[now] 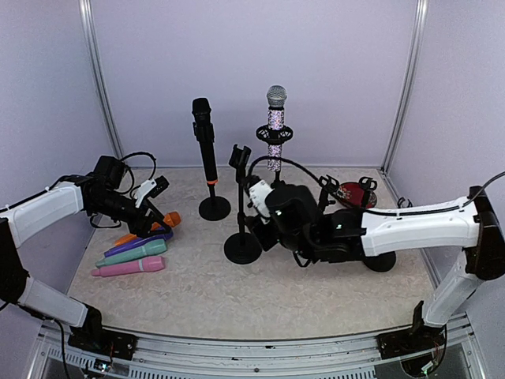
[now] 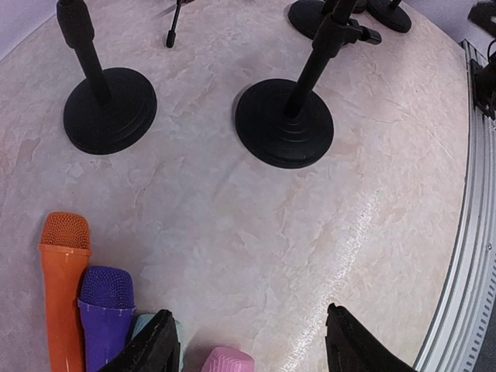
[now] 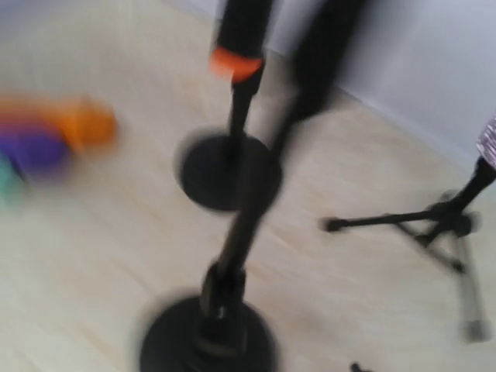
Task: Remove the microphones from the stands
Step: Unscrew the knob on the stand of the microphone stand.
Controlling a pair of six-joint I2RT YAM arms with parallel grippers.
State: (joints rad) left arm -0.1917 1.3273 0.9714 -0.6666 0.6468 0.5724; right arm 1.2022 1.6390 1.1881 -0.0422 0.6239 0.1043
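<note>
A black microphone (image 1: pixel 204 134) with an orange ring stands upright in a round-based stand (image 1: pixel 214 208); the blurred right wrist view shows its lower end (image 3: pixel 239 35). A glittery silver-headed microphone (image 1: pixel 275 118) sits in a tripod stand (image 3: pixel 442 221) at the back. Between them stands an empty stand with a clip (image 1: pixel 240 155), its pole (image 3: pixel 232 256) close before the right wrist camera. My right gripper (image 1: pixel 251 212) is right beside that pole; its fingers do not show. My left gripper (image 2: pixel 248 333) is open and hovers low over the table by the loose microphones.
Orange (image 2: pixel 63 263), purple (image 2: pixel 106 302), teal and pink (image 2: pixel 229 360) microphones lie in a row at the left (image 1: pixel 134 254). A dark red object (image 1: pixel 355 194) and another black base (image 1: pixel 380 261) sit at the right. The table's metal front edge (image 2: pixel 473 232) runs well away from the left gripper.
</note>
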